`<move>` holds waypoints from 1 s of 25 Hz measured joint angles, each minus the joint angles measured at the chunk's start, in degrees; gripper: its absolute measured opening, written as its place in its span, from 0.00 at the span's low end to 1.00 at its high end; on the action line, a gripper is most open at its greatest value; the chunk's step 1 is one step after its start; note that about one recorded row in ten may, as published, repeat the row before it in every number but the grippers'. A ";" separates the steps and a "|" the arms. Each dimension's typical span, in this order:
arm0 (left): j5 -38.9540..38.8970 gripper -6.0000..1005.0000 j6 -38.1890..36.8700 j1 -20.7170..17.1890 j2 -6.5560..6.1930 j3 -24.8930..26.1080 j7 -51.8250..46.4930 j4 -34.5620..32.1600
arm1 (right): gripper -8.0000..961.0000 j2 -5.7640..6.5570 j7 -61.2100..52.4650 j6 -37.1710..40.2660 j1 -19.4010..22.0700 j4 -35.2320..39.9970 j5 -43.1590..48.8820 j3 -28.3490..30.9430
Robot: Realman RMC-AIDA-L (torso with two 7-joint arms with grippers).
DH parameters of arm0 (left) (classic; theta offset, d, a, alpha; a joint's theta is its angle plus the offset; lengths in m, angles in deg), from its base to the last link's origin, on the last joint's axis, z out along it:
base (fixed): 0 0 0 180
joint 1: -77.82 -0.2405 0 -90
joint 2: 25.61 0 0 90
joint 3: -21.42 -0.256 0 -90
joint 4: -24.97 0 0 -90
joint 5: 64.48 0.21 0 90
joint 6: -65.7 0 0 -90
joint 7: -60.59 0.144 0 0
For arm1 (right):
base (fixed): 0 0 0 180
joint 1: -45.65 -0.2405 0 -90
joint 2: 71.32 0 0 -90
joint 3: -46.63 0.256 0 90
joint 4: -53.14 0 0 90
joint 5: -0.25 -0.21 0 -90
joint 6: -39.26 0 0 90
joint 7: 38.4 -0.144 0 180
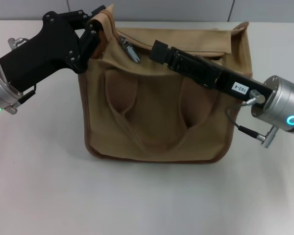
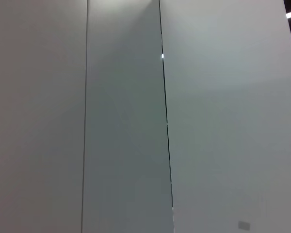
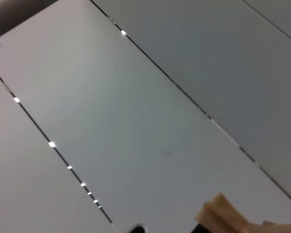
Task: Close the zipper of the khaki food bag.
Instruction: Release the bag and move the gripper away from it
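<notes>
The khaki food bag (image 1: 157, 112) stands on the white table in the head view, one handle loop hanging down its front. The zipper (image 1: 186, 49) runs along the top, and its silver slider (image 1: 130, 51) lies near the bag's left end. My left gripper (image 1: 94, 28) is shut on the bag's top left corner. My right gripper (image 1: 156, 50) reaches over the bag's top from the right, its tip a short way right of the slider and apart from it. A bit of khaki fabric (image 3: 223, 217) shows in the right wrist view. The left wrist view shows only wall panels.
The white table (image 1: 147, 196) spreads around the bag. A pale wall (image 1: 186, 10) rises behind the table's far edge. The right arm's cable and plug (image 1: 252, 134) hang beside the bag's right side.
</notes>
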 joint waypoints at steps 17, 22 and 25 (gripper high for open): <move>0.17 0.03 -0.33 0.16 0.00 -0.03 -0.22 0.17 | 0.76 0.00 1.21 -5.53 -3.80 -1.72 0.34 -0.59; 0.22 0.03 -0.36 0.21 0.00 -0.28 -0.24 0.17 | 0.76 0.00 1.21 -5.58 -4.65 -2.57 0.52 -1.24; 0.18 0.03 -0.41 0.23 0.00 -0.60 -0.22 0.18 | 0.76 0.00 1.21 -5.61 -4.83 -2.86 0.53 -1.31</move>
